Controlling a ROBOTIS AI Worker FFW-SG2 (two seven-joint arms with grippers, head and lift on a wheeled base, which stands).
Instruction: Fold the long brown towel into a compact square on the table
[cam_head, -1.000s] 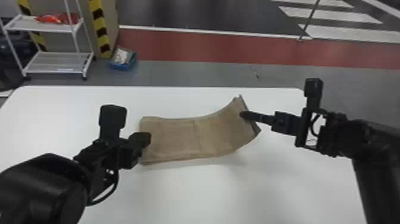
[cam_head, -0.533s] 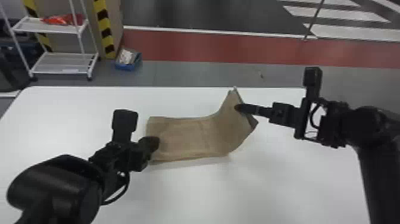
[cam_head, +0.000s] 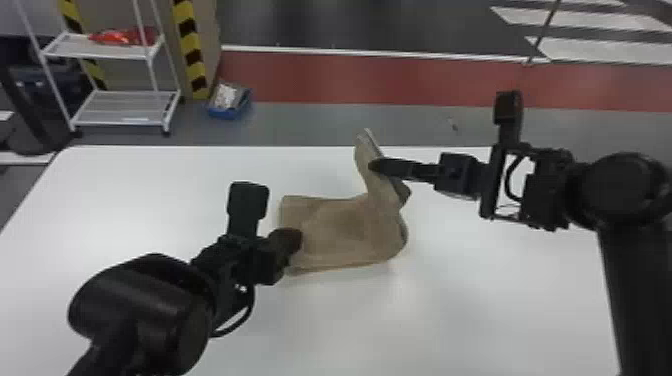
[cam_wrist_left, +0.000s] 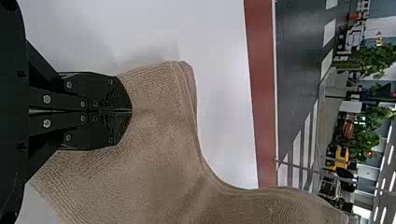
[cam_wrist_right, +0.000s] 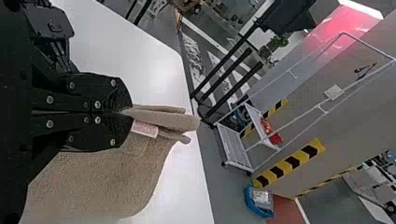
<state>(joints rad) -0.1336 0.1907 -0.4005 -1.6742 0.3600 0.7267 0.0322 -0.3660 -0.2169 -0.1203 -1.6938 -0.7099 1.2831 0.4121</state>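
The right tool (cam_head: 374, 165) has carried the right end of the brown towel (cam_head: 340, 230) leftward, towards the left tool (cam_head: 296, 239). It pinches that raised end, presumably to fold it over the part lying on the table (cam_head: 450, 310). The left tool's fingers are together against the left end, likely anchoring it; whether they grip cloth is unclear. The right fingertips hide the pinched edge.

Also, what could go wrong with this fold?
The right gripper pinches layers at the raised end of the brown towel; one might slip out.
The left gripper, fingers closed, sits over the flat end; if it only presses, that could drag.
The raised edge slants, so may land skewed.
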